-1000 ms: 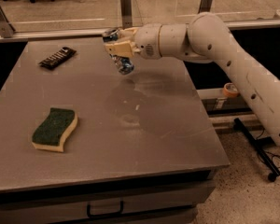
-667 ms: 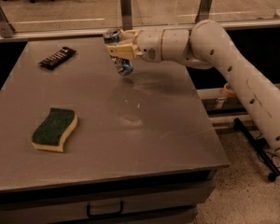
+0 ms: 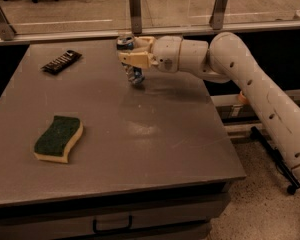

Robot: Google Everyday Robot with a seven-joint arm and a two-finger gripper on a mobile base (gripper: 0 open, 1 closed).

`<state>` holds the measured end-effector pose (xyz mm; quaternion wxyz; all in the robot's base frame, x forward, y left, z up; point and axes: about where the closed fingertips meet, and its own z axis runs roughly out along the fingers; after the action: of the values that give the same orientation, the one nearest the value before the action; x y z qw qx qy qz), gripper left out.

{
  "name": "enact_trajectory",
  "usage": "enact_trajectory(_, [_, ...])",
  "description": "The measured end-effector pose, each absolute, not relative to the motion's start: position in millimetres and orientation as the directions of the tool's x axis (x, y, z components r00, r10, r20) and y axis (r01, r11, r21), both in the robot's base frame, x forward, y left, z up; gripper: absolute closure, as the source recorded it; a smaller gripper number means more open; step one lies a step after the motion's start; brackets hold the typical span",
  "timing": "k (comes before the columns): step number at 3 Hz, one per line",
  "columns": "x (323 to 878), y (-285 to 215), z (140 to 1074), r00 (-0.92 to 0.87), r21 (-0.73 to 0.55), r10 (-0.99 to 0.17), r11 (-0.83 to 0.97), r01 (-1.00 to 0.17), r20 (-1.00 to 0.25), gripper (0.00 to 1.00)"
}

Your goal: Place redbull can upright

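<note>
The redbull can [image 3: 135, 76] is a small blue-and-silver can at the far middle of the grey table [image 3: 160, 144]. My gripper [image 3: 132, 58] reaches in from the right on the white arm [image 3: 230, 64] and is shut on the can around its middle. The can stands nearly upright with a slight tilt. Its silver top [image 3: 124, 40] shows above the fingers and its lower end is at or just above the table surface. The fingers hide the can's middle.
A green-and-yellow sponge [image 3: 58, 138] lies at the front left of the table. A flat black ribbed bar [image 3: 62, 61] lies at the far left. A glass barrier with metal posts [image 3: 135, 6] runs behind the table. The table's right edge drops to the floor.
The gripper and the can have come down slightly toward the table surface. The sponge and black bar have not moved.
</note>
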<state>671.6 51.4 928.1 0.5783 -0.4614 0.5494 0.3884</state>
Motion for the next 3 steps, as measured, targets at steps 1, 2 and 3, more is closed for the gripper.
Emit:
enact_trajectory(1, [669.9,46.6,922.7,0.094,-0.102,-0.041,0.271,-0.957,-0.995,0.86])
enact_trajectory(2, [667.8,42.3,915.7,0.079,-0.079,-0.013,0.279,-0.957,-0.997,0.63])
enact_trajectory(3, [666.6,39.8,910.9,0.066,-0.063,0.003,0.281,-0.958,-0.998,0.4])
